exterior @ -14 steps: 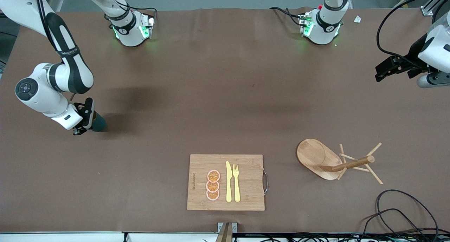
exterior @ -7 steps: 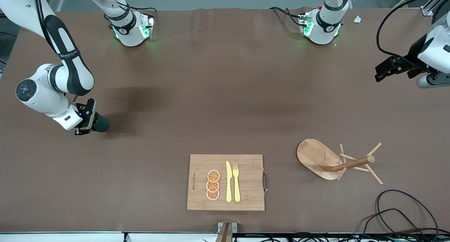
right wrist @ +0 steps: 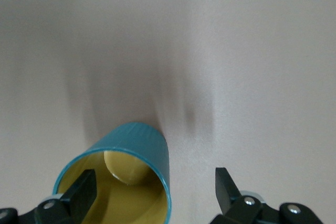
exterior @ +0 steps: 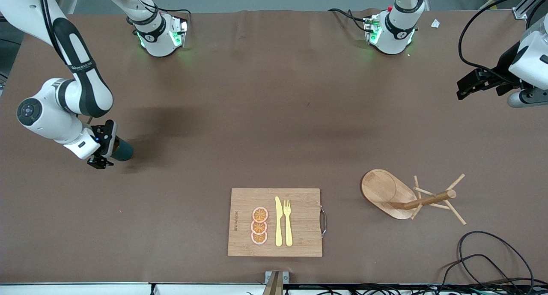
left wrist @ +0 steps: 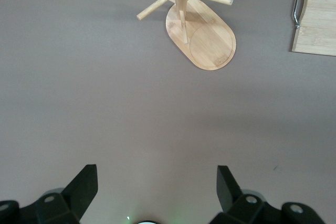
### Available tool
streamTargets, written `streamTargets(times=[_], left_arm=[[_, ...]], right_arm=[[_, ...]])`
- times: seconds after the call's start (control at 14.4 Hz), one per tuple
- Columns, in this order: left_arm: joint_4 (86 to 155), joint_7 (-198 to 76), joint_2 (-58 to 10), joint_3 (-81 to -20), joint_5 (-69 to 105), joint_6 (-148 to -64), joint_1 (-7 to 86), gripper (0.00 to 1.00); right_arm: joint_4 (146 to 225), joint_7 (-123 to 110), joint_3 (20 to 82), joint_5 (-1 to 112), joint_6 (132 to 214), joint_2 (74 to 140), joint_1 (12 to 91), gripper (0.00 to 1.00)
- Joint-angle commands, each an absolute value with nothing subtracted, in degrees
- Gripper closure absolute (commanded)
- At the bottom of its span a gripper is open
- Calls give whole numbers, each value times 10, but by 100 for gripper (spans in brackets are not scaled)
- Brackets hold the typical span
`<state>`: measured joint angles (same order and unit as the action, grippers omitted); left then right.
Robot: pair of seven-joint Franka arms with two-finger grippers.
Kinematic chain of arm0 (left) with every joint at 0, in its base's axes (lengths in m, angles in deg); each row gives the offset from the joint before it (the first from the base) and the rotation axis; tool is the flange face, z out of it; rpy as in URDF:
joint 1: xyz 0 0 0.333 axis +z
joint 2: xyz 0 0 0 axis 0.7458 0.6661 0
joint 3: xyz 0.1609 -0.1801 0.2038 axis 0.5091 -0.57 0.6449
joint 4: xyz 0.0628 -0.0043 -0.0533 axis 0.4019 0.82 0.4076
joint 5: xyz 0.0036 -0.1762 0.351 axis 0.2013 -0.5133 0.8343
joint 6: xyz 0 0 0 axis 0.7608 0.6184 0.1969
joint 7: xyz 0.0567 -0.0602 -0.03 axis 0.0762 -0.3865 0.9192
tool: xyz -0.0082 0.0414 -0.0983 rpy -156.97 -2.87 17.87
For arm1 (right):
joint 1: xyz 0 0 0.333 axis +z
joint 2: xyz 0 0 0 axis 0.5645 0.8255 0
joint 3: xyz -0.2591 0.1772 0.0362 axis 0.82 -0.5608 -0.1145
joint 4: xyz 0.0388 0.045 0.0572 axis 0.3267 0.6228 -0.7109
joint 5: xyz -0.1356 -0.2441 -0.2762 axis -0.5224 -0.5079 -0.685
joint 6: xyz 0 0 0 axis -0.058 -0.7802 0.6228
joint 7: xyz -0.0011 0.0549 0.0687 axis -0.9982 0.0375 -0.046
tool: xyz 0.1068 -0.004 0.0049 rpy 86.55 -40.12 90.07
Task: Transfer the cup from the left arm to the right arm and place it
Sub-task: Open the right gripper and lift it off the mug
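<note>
A: Starting from the part of the table nearest the front camera, what lies there?

B: A cutting board (exterior: 275, 222) with a yellow knife (exterior: 278, 221), a fork (exterior: 287, 222) and three orange slices (exterior: 259, 225). Toward the left arm's end there is a wooden mug tree (exterior: 406, 196), lying a little farther from the camera.

A: And the cup?

B: The cup (exterior: 122, 150) stands farther from the camera than the board, on the brown table (exterior: 257, 128) at the right arm's end. The right gripper (exterior: 102, 148) is low around it. In the right wrist view its fingers (right wrist: 81, 192) stand wide, one inside the cup's (right wrist: 123, 177) yellowish mouth and one outside, so the wall is between them but not pinched.

A: The left gripper?

B: The left gripper (exterior: 466, 86) waits high over its own end of the table, fingers (left wrist: 84, 184) wide with nothing between them.

A: What could go wrong from here?

B: In his judgement, if the right arm pulls away sideways and not straight up, the inner finger may catch the rim and tip or drag the cup
</note>
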<state>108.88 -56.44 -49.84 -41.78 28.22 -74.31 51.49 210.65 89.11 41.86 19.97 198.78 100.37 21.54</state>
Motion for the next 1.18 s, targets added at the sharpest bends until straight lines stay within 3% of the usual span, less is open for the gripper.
streamTargets(times=[0.0,0.28,0.69,1.11], left_arm=[[1076,-574,-493,-420,294,-735,515,0],[1076,-574,-491,-421,294,-735,514,0],[1076,-575,-491,-421,294,-735,512,0],[1076,-575,-491,-421,294,-735,514,0]], right_arm=[[2094,912,408,213,1943,971,201,0],[2055,909,413,228,1867,931,198,0],[1879,760,414,233,1650,930,178,0],[1873,457,412,233,1583,856,174,0]])
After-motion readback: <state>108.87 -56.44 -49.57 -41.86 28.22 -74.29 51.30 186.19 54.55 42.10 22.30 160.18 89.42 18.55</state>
